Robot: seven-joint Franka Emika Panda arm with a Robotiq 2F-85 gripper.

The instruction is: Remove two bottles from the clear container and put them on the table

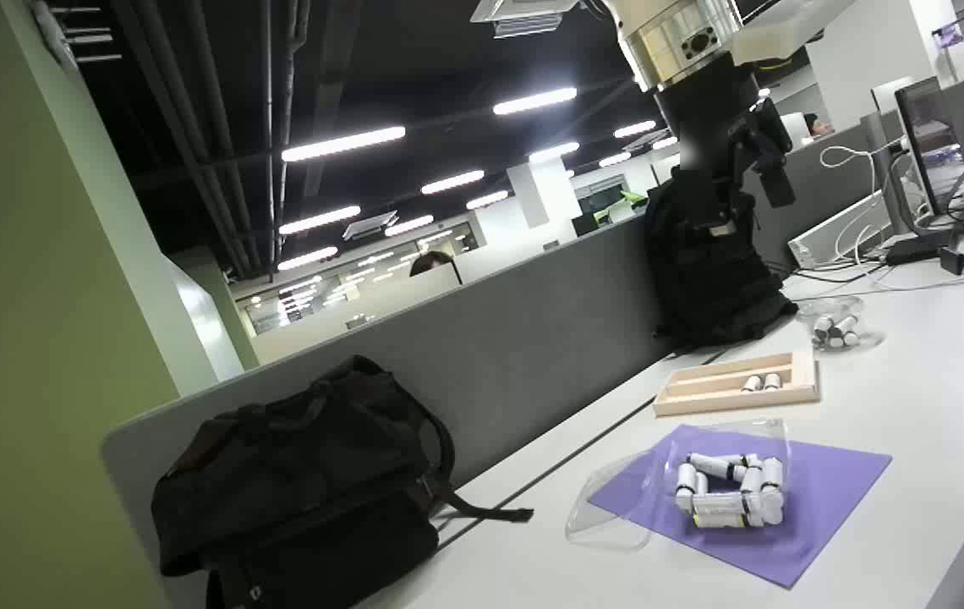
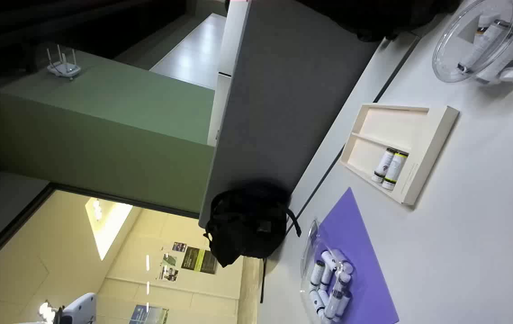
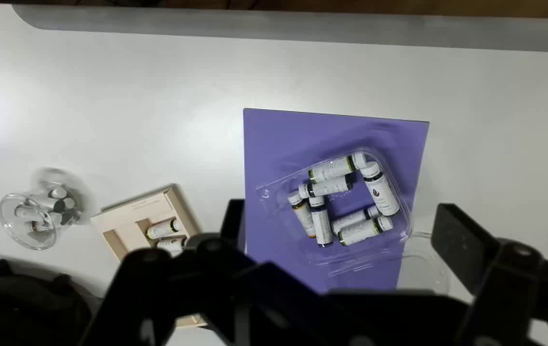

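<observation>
Several small white bottles with dark bands (image 3: 380,192) lie jumbled in the clear container (image 3: 401,192), a low see-through box on the purple mat. In both exterior views the bottles (image 1: 712,465) (image 2: 317,272) also show in the clear container (image 1: 731,430) (image 2: 309,256). My gripper (image 3: 348,235) is open, with nothing between its fingers, and its fingertips frame the container from above. In an exterior view the gripper (image 1: 737,201) hangs high above the table (image 1: 913,397), in front of a black backpack. The gripper is out of view in the remaining exterior view.
The purple mat (image 3: 274,139) lies under the container, whose clear lid (image 1: 613,507) extends to one side. A pale wooden tray (image 1: 736,402) holds two bottles. A round clear cup (image 3: 29,221) holds more bottles. Black backpacks (image 1: 304,474) stand along the grey divider (image 1: 533,364).
</observation>
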